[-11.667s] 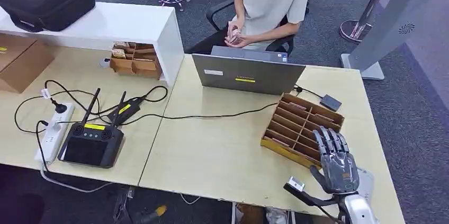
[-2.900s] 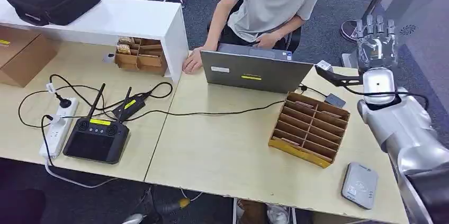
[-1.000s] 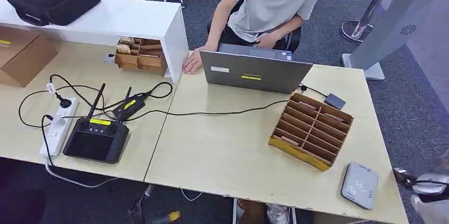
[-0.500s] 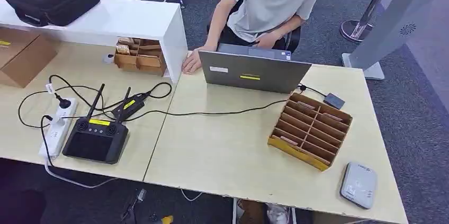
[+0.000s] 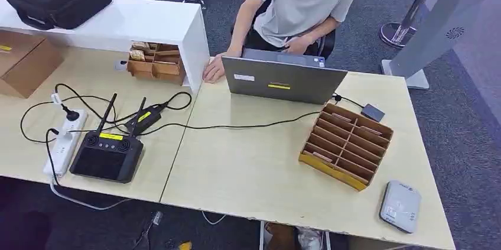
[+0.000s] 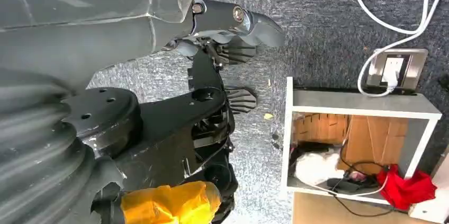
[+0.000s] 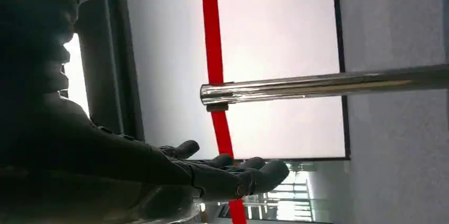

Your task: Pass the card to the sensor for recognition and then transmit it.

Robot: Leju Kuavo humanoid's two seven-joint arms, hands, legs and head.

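Head view: card reader (image 5: 400, 206), a grey pad, sits at the near right corner of the bench (image 5: 254, 167), nothing on it. Wooden slotted card holder (image 5: 347, 145) is just beyond it, a few cards lying in its slots; which one is the task's card I cannot tell. Laptop (image 5: 283, 81) is behind the holder, and a person (image 5: 301, 2) sits at it with one hand by the laptop's edge.

Right hand (image 7: 212, 173): right wrist view has it off the bench, fingers stretched out fairly straight and apart, holding nothing, with a chrome pole (image 7: 323, 83) and a red strip behind it. Left hand (image 6: 106, 38): left wrist view looks down at carpet; fingers seem extended with nothing in them, but the cover hides much, so loosely open at best.

Progress, judged: no card in either hand or on the reader, both arms away from the bench. Either a pass is finished or none is in hand; next would be picking a card from the holder.
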